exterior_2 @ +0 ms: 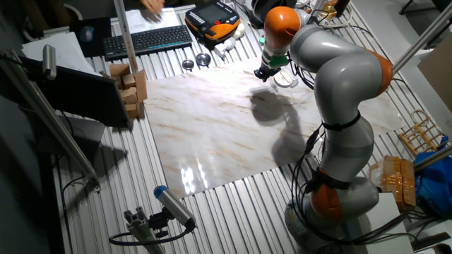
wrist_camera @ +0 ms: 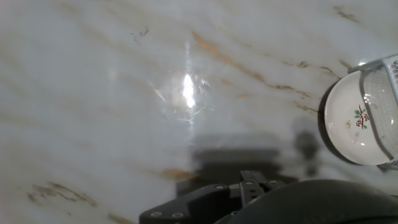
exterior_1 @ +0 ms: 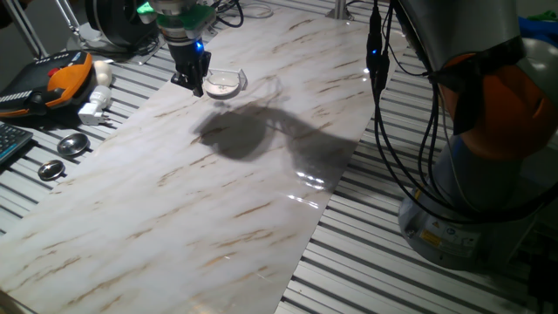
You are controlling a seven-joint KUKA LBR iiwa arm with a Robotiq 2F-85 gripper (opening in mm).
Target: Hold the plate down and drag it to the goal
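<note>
Left of the marble board (exterior_1: 218,201) in one fixed view: orange-and-black handheld controller (exterior_1: 54,78), white plug adapter (exterior_1: 94,108), two grey metal discs (exterior_1: 71,145) on the slatted table (exterior_1: 418,270). Next, the gripper (exterior_1: 195,85) hangs low over the far part of the board, blue light lit on its body; tip sits just left of the plate (exterior_1: 223,84), near it, touching or not can't be told. Jaws: pressed together, fingers merge into one dark shape. Plate lies inside the goal (exterior_1: 237,78), the clear bracket, whose glinting walls show around its right side. Dark arm shadow (exterior_1: 240,131) on the board right of centre. Robot base (exterior_1: 488,148) far right with black cables (exterior_1: 384,105).

The other fixed view: keyboard (exterior_2: 147,39) top left, cardboard boxes (exterior_2: 131,85) at the board's left edge, arm reaching to the board's far edge.

Hand view: bright glare on marble at centre, plate with small red-green motif at right edge, bracket wall crossing its right part; black gripper body along the bottom, fingertips not visible.
</note>
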